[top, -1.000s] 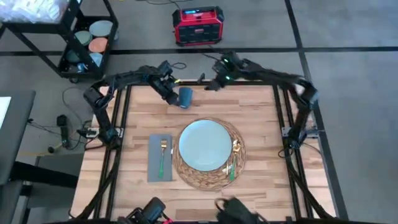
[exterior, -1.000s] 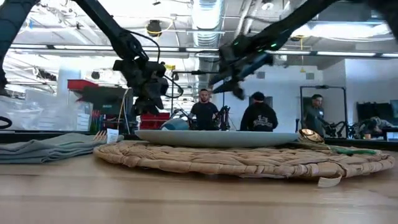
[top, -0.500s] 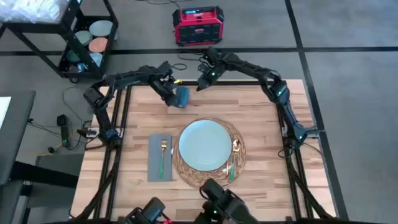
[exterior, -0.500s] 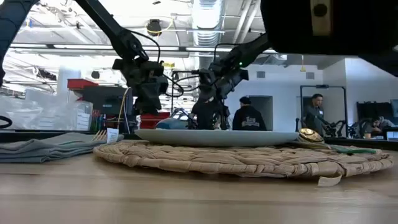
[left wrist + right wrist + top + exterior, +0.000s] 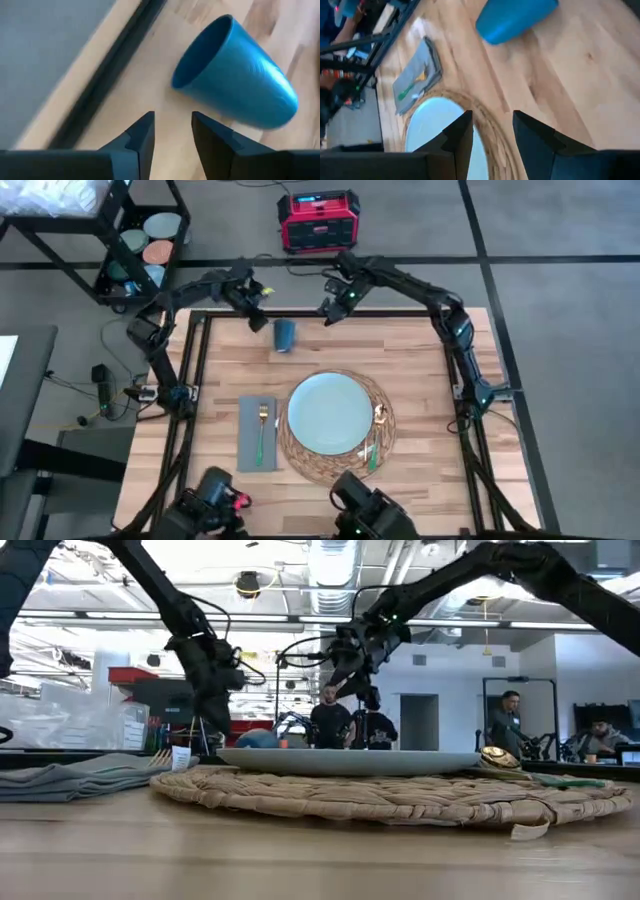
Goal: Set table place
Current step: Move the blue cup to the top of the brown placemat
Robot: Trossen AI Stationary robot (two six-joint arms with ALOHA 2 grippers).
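The small dark blue cup [image 5: 284, 334] lies on its side on the wooden table [image 5: 420, 360] near the far edge, mouth [image 5: 200, 55] toward the black frame. My left gripper [image 5: 260, 318] hovers open just far-left of it, fingers [image 5: 145, 132] short of the cup. My right gripper [image 5: 326, 313] hangs open to the cup's right, clear of it [image 5: 515, 20]. Nearer, the pale blue plate [image 5: 330, 412] sits on the woven mat [image 5: 385, 442]. A green-handled fork [image 5: 262, 430] lies on the grey napkin [image 5: 247, 435] left of the mat. More cutlery [image 5: 375, 435] rests on the mat's right side.
A black cart [image 5: 140, 250] with bowls stands beyond the far left corner, and a red box [image 5: 318, 220] sits on the floor behind the table. People [image 5: 330, 725] stand in the room beyond. Dark gear [image 5: 365, 515] sits at the near edge.
My left gripper has drawn back from the cup toward the far left corner; the cup now lies apart from it, a little farther left than before. My right gripper has shifted only slightly and still hangs beside the cup.
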